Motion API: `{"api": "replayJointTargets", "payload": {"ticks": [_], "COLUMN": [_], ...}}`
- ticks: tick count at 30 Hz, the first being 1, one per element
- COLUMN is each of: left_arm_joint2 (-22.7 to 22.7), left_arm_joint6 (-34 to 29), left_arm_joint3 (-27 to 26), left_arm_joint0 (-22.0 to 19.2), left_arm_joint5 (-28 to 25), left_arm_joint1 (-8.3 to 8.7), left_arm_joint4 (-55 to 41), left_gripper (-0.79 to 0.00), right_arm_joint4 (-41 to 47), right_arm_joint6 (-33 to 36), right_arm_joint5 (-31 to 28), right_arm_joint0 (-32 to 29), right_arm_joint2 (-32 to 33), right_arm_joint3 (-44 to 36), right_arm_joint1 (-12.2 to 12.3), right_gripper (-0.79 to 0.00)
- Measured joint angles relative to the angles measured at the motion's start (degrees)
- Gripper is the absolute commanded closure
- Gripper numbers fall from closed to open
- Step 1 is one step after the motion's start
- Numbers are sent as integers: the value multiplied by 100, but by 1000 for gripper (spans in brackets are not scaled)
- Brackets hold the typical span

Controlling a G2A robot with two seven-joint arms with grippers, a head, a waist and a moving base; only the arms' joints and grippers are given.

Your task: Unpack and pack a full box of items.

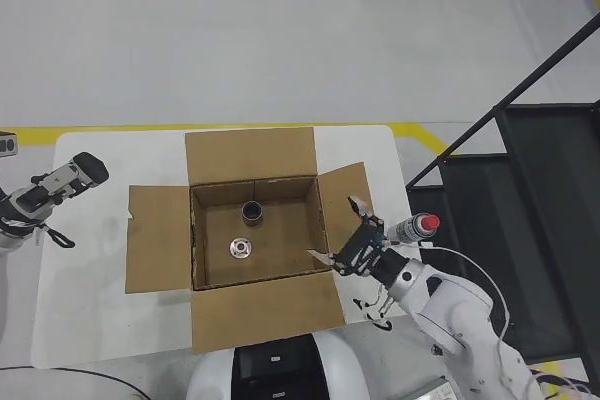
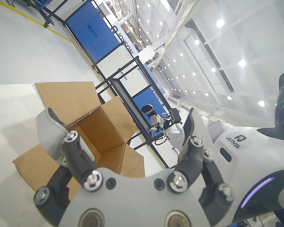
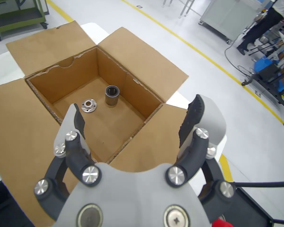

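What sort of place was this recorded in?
Probably a factory or warehouse floor: yellow floor lines run past a green cart, rows of ceiling lights hang high overhead, and the cardboard box sits on a white table.

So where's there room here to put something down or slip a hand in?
Roomiest is the bare table left of the box. Inside it, the floor is free on the right and near side; the cylinder and flange sit mid-floor toward the back. Tightest is the box's right edge, where the open right gripper hangs.
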Motion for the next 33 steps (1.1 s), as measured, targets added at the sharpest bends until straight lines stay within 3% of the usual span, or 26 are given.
{"api": "replayJointTargets", "payload": {"ticks": [4,10,15,18,33], "left_arm_joint2": [0,0,0,0,0], "left_arm_joint6": [0,0,0,0,0], "left_arm_joint3": [0,0,0,0,0], "left_arm_joint0": [0,0,0,0,0], "left_arm_joint5": [0,0,0,0,0], "left_arm_joint1": [0,0,0,0,0], "left_arm_joint4": [0,0,0,0,0], "left_gripper": [-785,-785,-785,-785,-785], "right_arm_joint4": [519,1453,1976,2221,2247], "right_arm_joint6": [1215,2063,2231,2193,2167], "right_arm_joint5": [15,739,1196,1014,985], "right_arm_joint0": [655,1434,1938,2217,2239], "right_arm_joint2": [-759,-1347,-1646,-1819,-1828], "right_arm_joint3": [280,961,1436,1623,1634], "right_arm_joint1": [-75,-215,-314,-353,-355], "right_gripper": [-785,-785,-785,-785,-785]}}
